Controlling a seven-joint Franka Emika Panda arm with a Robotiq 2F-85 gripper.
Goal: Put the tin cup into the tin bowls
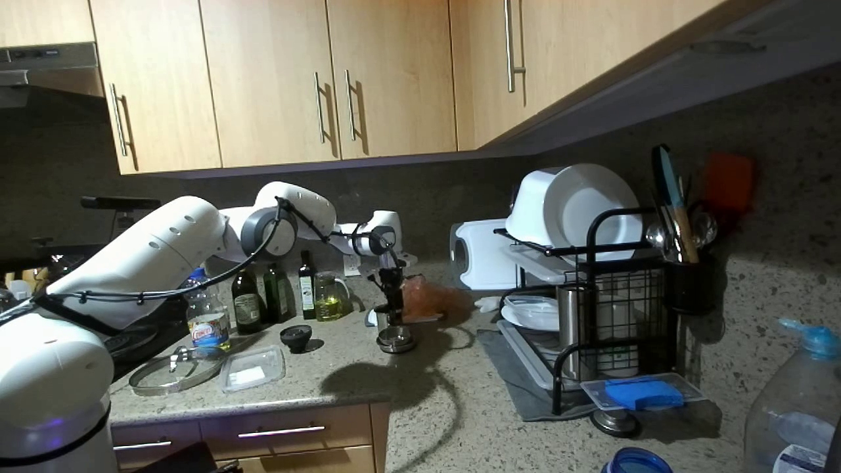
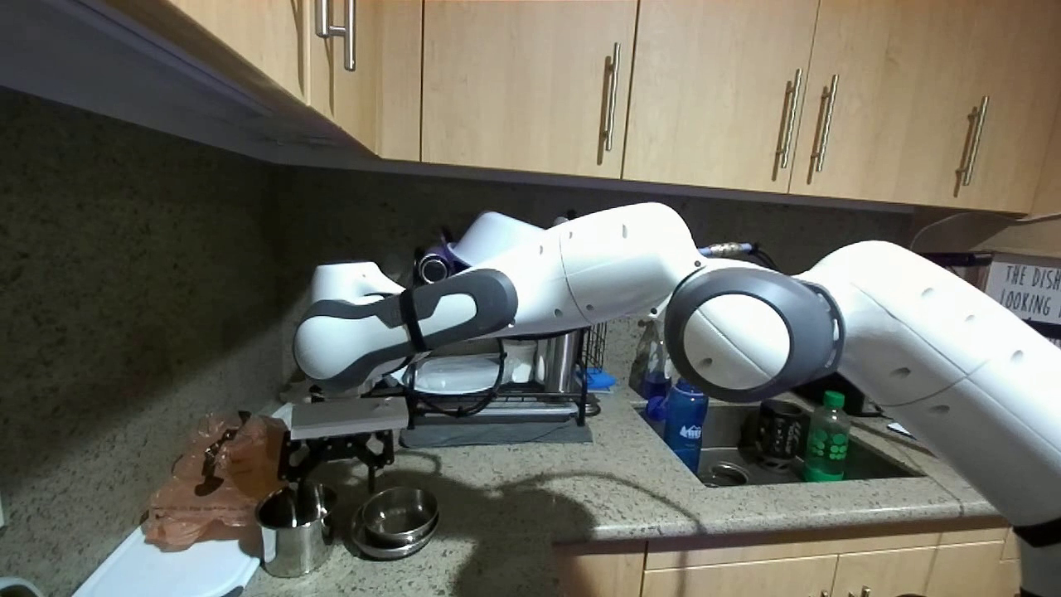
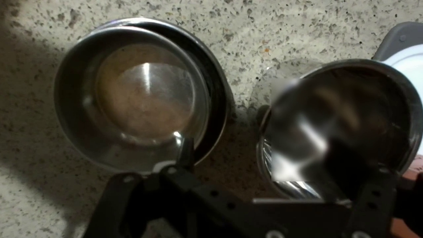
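My claw (image 2: 334, 481) hangs spread and empty over the tin cup (image 2: 296, 535), just beside the tin bowls (image 2: 398, 521) on the counter (image 2: 514, 482), probably to straddle the cup's rim, though blur leaves depth uncertain.

The white arm (image 2: 613, 257) reaches out in a bend. Its tool (image 2: 334, 478) points down, two fingers (image 3: 186, 153) spread wide.

Light wood cabinets (image 1: 269, 79), metal handles (image 1: 350, 105), dark speckled backsplash (image 2: 124, 249), paler speckled counter (image 1: 499, 440), drawers (image 1: 348, 422) below
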